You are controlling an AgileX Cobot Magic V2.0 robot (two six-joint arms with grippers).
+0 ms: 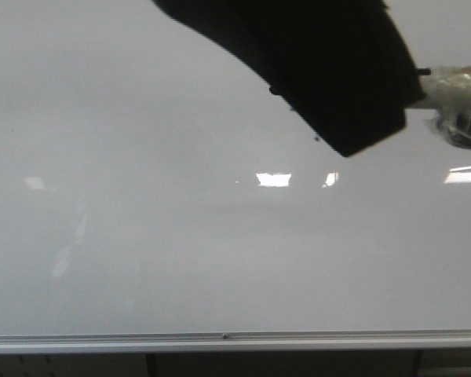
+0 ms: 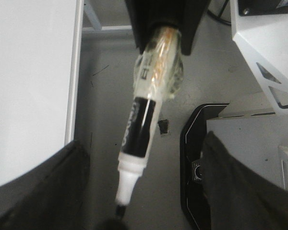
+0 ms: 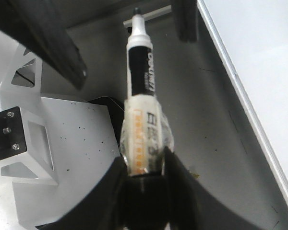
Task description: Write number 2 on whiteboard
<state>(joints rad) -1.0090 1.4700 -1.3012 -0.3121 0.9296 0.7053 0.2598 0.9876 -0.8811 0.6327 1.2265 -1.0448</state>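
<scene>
1. The very large glossy white-grey whiteboard (image 1: 180,259) fills nearly the whole front view. Its silver aluminium rail (image 1: 220,342) runs along the near edge, and bright rectangular light reflections sit on its surface.
2. A dark, blurred arm section (image 1: 322,63) crosses the top of the front view above the board. Just to its right is the tape-wrapped end of the black-and-white marker pen (image 1: 455,94).
3. The right gripper (image 3: 144,165) is closed on the marker pen (image 3: 141,81). Its dark fingers (image 3: 110,191) press on both sides of the barrel, which is bound in clear tape (image 3: 146,134) (orange print shows through the wrap).
4. The marker's cap is off and its black tip points away from the right gripper.
5. The left gripper (image 2: 146,189) is spread wide and holds nothing. Its dark fingers (image 2: 57,187) stand well apart, and the marker's tip sits between them without touching either.
6. Both wrist views show the whiteboard's railed edge (image 2: 73,72) to one side. The marker hangs beside the board over grey floor (image 2: 105,96), not over the writing surface.
7. A white metal frame (image 3: 33,143) stands near the right arm.
</scene>
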